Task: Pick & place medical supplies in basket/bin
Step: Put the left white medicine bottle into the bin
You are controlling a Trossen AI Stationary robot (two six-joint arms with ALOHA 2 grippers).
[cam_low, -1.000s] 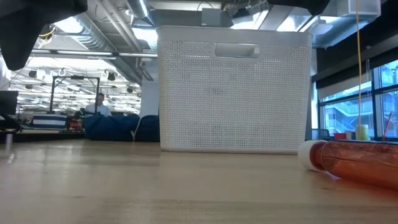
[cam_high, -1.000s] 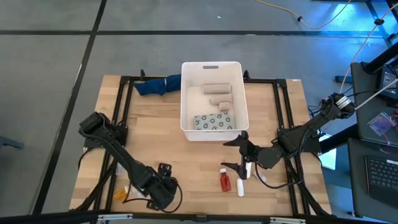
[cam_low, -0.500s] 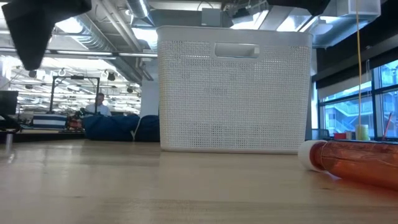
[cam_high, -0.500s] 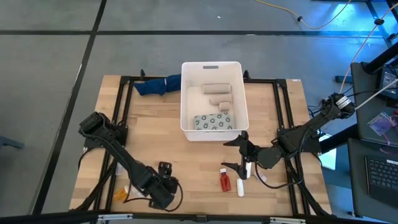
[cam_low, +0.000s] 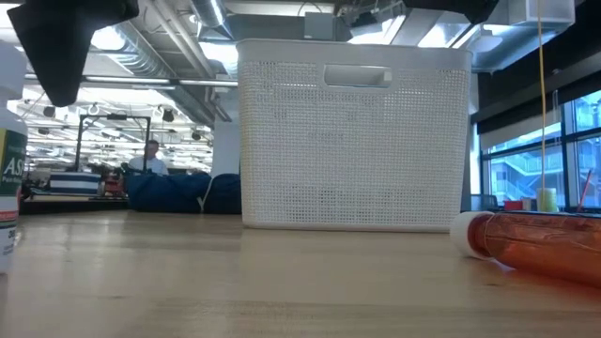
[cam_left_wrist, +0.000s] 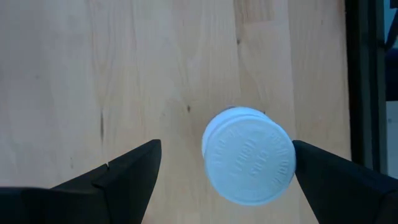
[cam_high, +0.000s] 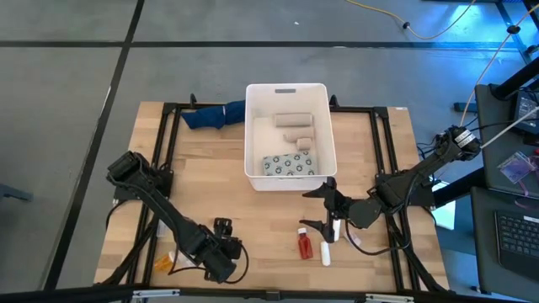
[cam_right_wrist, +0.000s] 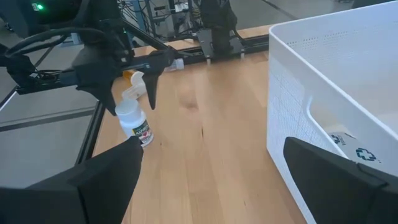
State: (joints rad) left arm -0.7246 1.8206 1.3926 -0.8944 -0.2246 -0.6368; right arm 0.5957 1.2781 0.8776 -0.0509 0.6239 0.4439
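Rolls and a pale package printed with dark crosses already lie in the basket (cam_high: 250,135). My spread left gripper (cam_left_wrist: 225,171) straddles a white bottle (cam_left_wrist: 250,163) at lower left; the red bottle (cam_high: 304,245) and white tube (cam_high: 326,253) wait under my spread right gripper (cam_high: 327,210).

The left pincer (cam_high: 221,232) shifts slightly across the surface (cam_high: 210,177) from where it hung a second ago; in the low view its dark shape sits further in from the edge than before. A white pill bottle (cam_low: 9,178) with a printed label now shows at the edge of the low view, where a second ago there was none. It stands upright directly between the wide-spread fingers (cam_left_wrist: 127,171) of that pincer, not touched by either.
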